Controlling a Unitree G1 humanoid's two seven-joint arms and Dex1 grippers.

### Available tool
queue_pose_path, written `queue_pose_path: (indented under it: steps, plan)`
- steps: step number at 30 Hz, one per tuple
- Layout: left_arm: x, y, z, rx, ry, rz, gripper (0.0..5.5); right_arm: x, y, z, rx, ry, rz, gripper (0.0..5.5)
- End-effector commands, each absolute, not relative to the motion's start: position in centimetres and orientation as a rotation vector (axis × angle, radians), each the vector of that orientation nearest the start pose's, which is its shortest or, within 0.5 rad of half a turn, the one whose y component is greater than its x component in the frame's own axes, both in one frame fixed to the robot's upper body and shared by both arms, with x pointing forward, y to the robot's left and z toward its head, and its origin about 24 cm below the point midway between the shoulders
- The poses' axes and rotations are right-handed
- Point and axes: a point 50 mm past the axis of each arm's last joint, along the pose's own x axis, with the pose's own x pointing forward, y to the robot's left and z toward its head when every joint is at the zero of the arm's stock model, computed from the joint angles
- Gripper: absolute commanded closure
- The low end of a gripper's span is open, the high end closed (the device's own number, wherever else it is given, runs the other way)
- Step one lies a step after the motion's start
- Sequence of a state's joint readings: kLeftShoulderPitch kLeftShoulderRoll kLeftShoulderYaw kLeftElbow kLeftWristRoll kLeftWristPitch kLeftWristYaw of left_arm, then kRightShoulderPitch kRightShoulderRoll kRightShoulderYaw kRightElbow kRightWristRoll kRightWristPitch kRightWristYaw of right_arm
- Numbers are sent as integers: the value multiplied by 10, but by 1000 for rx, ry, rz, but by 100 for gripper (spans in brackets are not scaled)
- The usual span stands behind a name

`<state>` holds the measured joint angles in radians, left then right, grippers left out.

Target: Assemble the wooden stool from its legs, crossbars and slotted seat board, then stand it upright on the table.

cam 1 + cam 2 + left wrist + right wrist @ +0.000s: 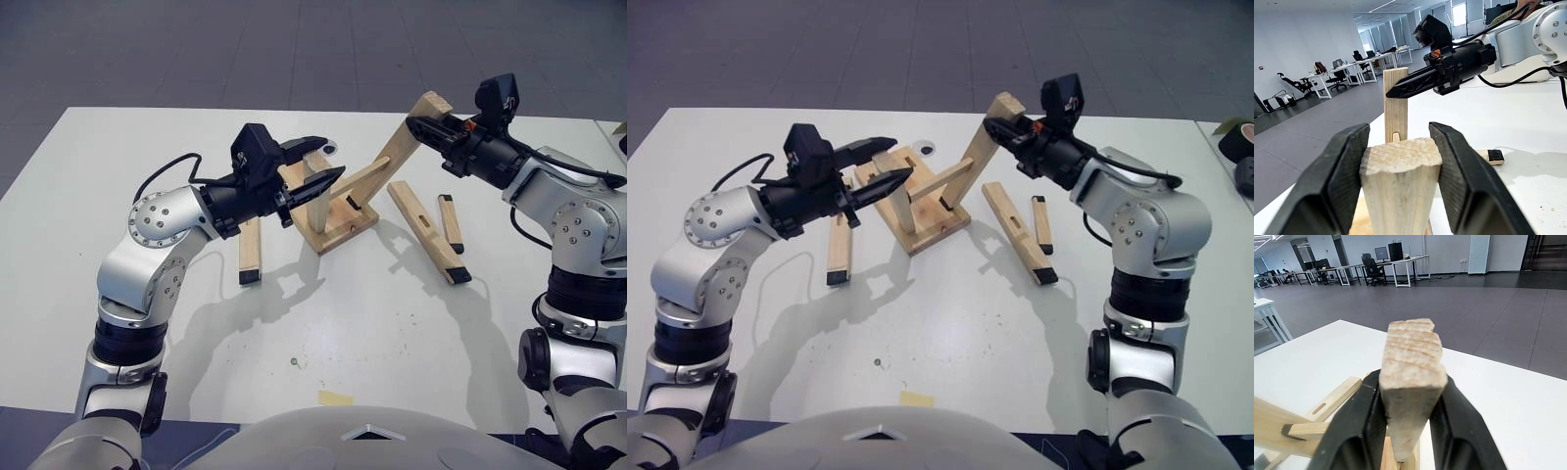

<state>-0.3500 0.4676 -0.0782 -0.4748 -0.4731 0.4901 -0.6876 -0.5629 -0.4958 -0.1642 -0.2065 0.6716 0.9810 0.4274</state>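
The slotted seat board (343,227) lies flat on the white table (118,166). An upright leg (316,201) stands in it, and my left gripper (333,160) is shut on that leg's top end (1400,186). A second leg (397,147) leans tilted over the board, joined to the upright one by a crossbar (364,179). My right gripper (416,127) is shut on the tilted leg's upper end (1413,377).
A loose slotted leg (428,233) with a black tip and a short crossbar (451,223) lie right of the board. Another leg (251,253) lies under my left arm. A yellow tape scrap (335,398) sits near the front edge.
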Motion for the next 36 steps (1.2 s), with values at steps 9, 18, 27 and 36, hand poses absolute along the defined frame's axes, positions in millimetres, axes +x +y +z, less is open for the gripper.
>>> queue_pose_path:
  steps: [9, 18, 27, 36]
  plan:
    - [253, 114, 188, 170, -197, -1084, 347, 302, -173, 224, 378, -19, 800, 282]
    - [252, 112, 187, 173, -194, -1097, 270, 307, -179, 251, 344, -136, 777, 123]
    - [253, 113, 193, 167, -220, -1078, 119, 318, -172, 311, 321, -361, 782, 10]
    - [248, 118, 239, -37, -385, -1067, 12, 307, -192, 380, 384, -629, 720, 10]
